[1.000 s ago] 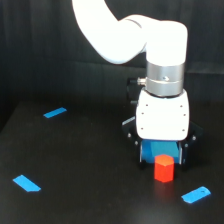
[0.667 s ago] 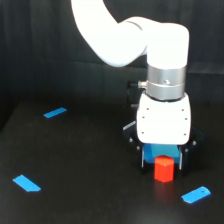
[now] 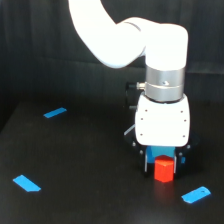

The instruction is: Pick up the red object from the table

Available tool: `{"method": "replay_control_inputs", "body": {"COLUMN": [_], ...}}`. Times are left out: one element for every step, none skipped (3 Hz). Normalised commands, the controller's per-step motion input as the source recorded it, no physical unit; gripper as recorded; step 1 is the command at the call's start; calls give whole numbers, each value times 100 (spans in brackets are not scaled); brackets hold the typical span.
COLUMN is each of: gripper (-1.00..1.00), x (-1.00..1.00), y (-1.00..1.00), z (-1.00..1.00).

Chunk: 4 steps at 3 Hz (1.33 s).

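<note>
The gripper (image 3: pixel 162 167) stands low over the table (image 3: pixel 80 195), with the red object (image 3: pixel 163 169) just under it. The fingers are partly visible, but I cannot tell if they clamp it.

red object (image 3: pixel 163 169): red-orange | table (image 3: pixel 80 200): matte black | arm (image 3: pixel 130 42): white

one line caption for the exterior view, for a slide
White xArm6 gripper lowered around the red object on the black table.
</note>
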Motion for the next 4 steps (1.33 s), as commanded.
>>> {"method": "replay_control_inputs", "body": {"gripper": [-97,-92,-100,-100], "x": [12,19,-6,-7], "y": [-1,-12,-17,-7], "z": [1,18,73,69]}}
